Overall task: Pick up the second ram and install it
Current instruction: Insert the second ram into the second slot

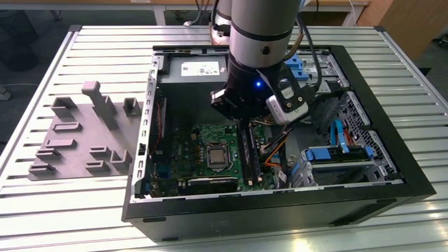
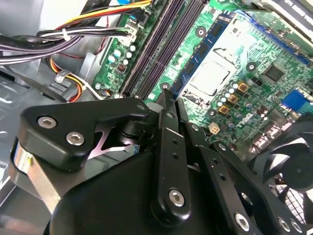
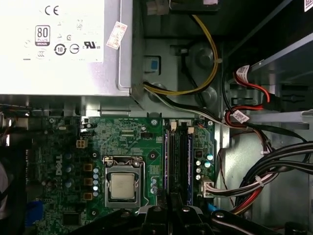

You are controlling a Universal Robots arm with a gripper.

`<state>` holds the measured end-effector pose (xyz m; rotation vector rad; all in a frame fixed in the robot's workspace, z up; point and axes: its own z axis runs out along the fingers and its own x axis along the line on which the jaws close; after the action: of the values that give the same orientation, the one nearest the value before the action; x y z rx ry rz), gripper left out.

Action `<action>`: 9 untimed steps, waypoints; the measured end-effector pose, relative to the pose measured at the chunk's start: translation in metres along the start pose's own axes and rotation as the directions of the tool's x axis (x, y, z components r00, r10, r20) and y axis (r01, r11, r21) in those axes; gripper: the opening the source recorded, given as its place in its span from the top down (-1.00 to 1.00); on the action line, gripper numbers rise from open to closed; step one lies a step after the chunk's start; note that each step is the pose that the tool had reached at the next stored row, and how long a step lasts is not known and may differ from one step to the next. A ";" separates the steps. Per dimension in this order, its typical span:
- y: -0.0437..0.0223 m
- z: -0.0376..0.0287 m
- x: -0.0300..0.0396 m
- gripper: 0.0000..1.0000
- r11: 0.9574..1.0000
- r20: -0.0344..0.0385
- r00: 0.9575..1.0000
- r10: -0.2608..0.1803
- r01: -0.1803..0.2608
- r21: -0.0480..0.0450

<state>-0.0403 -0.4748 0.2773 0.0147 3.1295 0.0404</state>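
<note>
The tool [image 2: 167, 99] is drawn narrow, its fingers close together; whether anything is pinched between them I cannot tell; the second ram [image 1: 246, 153], as I judge it, stands on edge in the slot rails [image 3: 178, 161] just beside the processor socket [image 3: 122, 186], directly under the tool, its long axis running along the socket's side; the arm [image 1: 259, 47] hangs upright above, wrist pointing straight down into the computer case [image 1: 392, 181].

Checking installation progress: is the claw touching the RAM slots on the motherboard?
Cannot tell. In the second wrist view the claw overlaps the near end of the RAM slots, hiding any contact or gap.
</note>
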 end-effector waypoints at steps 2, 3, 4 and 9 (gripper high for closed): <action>-0.0001 0.0038 -0.0001 0.72 1.000 0.000 1.000 0.004 -0.004 0.000; -0.0001 0.0055 -0.0001 0.72 1.000 0.000 1.000 0.005 -0.005 0.000; -0.0002 0.0073 -0.0002 0.72 1.000 0.000 1.000 0.006 -0.006 0.000; -0.0008 0.0165 -0.0024 0.72 1.000 0.000 1.000 0.008 -0.008 0.000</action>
<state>-0.0377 -0.4752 0.2608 0.0272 3.1293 0.0411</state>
